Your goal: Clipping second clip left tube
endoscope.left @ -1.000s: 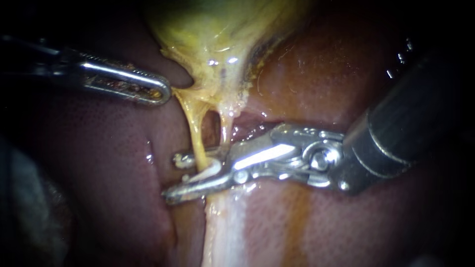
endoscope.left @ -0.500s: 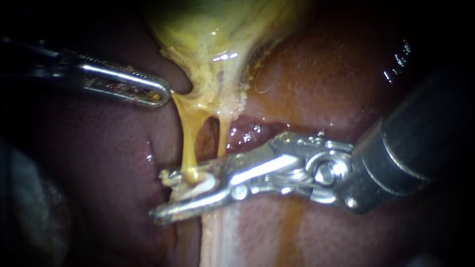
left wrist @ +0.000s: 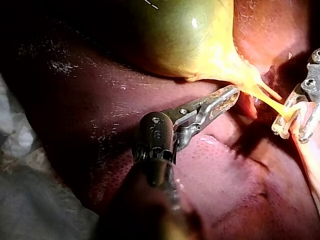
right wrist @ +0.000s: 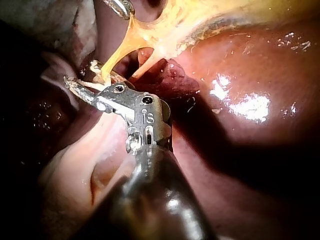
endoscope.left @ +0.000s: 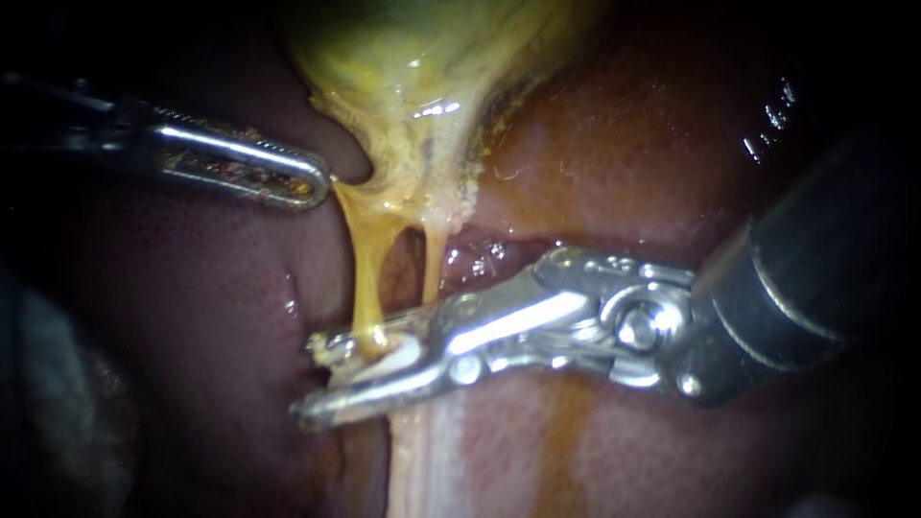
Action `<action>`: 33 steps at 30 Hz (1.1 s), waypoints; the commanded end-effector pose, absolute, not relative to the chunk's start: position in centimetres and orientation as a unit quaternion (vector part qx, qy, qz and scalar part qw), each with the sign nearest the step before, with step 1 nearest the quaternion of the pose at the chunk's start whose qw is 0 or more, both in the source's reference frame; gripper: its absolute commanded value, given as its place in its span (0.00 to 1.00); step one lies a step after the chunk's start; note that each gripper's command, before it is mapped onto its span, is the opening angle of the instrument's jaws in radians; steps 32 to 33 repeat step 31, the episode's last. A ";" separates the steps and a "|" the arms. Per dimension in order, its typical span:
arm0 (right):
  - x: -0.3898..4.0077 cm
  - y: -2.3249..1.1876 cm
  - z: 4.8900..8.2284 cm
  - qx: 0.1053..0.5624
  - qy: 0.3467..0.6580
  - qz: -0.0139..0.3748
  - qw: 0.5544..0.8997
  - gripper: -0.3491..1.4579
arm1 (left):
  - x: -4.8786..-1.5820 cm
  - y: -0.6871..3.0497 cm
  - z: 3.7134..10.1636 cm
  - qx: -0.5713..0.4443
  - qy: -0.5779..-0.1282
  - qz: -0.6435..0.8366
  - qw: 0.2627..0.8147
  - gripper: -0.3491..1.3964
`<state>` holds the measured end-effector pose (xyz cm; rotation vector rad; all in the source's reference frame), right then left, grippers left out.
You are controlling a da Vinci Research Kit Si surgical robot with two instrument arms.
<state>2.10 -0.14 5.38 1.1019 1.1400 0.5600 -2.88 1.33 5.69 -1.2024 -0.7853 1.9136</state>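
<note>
The yellow-green gallbladder (endoscope.left: 422,58) lies on the dark red liver (endoscope.left: 624,144). From its neck two thin yellow tubes run down: the left tube (endoscope.left: 367,278) and a shorter right tube (endoscope.left: 432,264). My left instrument (endoscope.left: 312,182) is shut on the tissue at the neck's left edge and holds it taut. It shows the same grip in its own wrist view (left wrist: 227,95). My right instrument (endoscope.left: 312,379) stands open across the left tube's lower end. A white clip (endoscope.left: 393,360) sits in the gap around that tube. The right wrist view shows the same jaws (right wrist: 82,74).
A pale whitish band of tissue (endoscope.left: 432,460) runs down from under the right instrument's jaws. Grey cloth (endoscope.left: 48,412) lies at the left edge. The right instrument's thick dark shaft (endoscope.left: 815,269) covers the liver on the right.
Since a second ago the right instrument has slid down the left tube, away from the gallbladder, and farther across it. The tube looks more stretched. Little has moved in the last half second.
</note>
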 end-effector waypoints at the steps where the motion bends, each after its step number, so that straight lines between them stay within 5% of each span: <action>1: 2.10 -0.15 5.38 0.490 0.504 0.249 0.666 0.29 | -2.88 1.33 5.69 -0.468 -0.306 0.744 0.366 0.00; 12: 2.02 -0.13 5.40 0.505 0.488 0.267 0.660 0.00 | -2.88 1.33 5.69 -0.468 -0.305 0.744 0.366 0.00; 33: 1.95 -0.10 5.37 0.521 0.472 0.282 0.653 0.00 | -2.88 1.34 5.69 -0.468 -0.306 0.744 0.366 0.00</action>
